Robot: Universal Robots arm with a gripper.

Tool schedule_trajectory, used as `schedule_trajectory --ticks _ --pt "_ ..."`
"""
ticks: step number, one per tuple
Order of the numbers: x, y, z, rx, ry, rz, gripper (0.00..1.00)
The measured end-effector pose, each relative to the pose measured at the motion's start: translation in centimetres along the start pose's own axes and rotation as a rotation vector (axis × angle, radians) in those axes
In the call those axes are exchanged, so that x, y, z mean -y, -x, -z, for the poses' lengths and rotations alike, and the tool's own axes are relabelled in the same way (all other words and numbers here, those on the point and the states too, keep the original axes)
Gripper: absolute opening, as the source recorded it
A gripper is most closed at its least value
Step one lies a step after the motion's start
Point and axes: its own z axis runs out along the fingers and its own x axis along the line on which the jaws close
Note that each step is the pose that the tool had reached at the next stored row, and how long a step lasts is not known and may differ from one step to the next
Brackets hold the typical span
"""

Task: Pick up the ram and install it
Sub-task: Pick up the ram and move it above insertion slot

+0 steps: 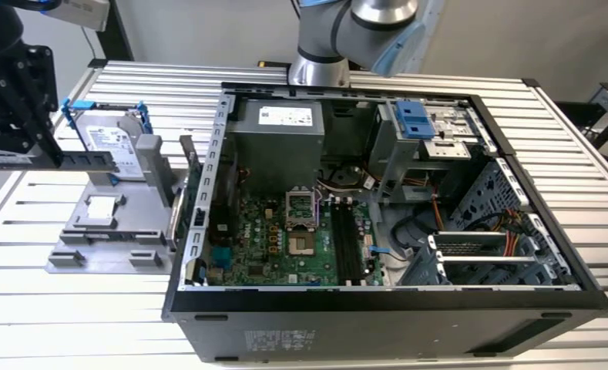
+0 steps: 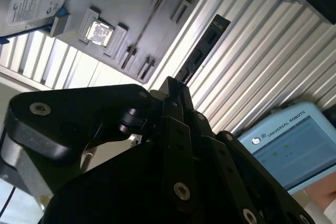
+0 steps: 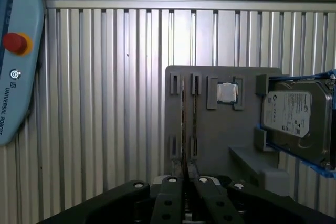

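Observation:
The ram (image 1: 78, 159) is a long dark stick held level in the air at the exterior view's left, above the grey fixture (image 1: 103, 223). My black gripper (image 1: 38, 154) is shut on the middle of it. In the second wrist view the ram (image 2: 202, 48) juts out from between the closed fingers (image 2: 170, 100). The first wrist view shows the ram (image 3: 184, 124) edge-on as a thin line above the gripper (image 3: 184, 184). The open computer case (image 1: 386, 301) lies at the exterior view's right, with the green motherboard (image 1: 273, 247) and its black memory slots (image 1: 350, 240) inside.
The grey fixture carries a hard drive (image 1: 106, 139) in a blue bracket and a processor chip (image 3: 227, 92). A teach pendant (image 3: 13, 61) lies on the ribbed aluminium table (image 1: 57, 308). The arm's base (image 1: 319, 69) stands behind the case.

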Motion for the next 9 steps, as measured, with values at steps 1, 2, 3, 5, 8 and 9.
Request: schedule_trajectory --ticks 1,2,3,5,8,9 --pt "0.22 0.0 0.0 0.0 0.0002 0.0 0.0" --pt "0.43 0.0 0.0 0.0 0.0005 0.0 0.0" --pt "0.65 0.01 0.01 -0.0002 0.0009 0.0 0.0" --pt "1.07 0.01 0.01 -0.0001 0.0013 0.0 0.0" --pt "1.67 0.02 0.01 -0.0001 0.0019 0.0 0.0" --pt "1.89 0.02 0.02 -0.0002 0.002 0.0 0.0"
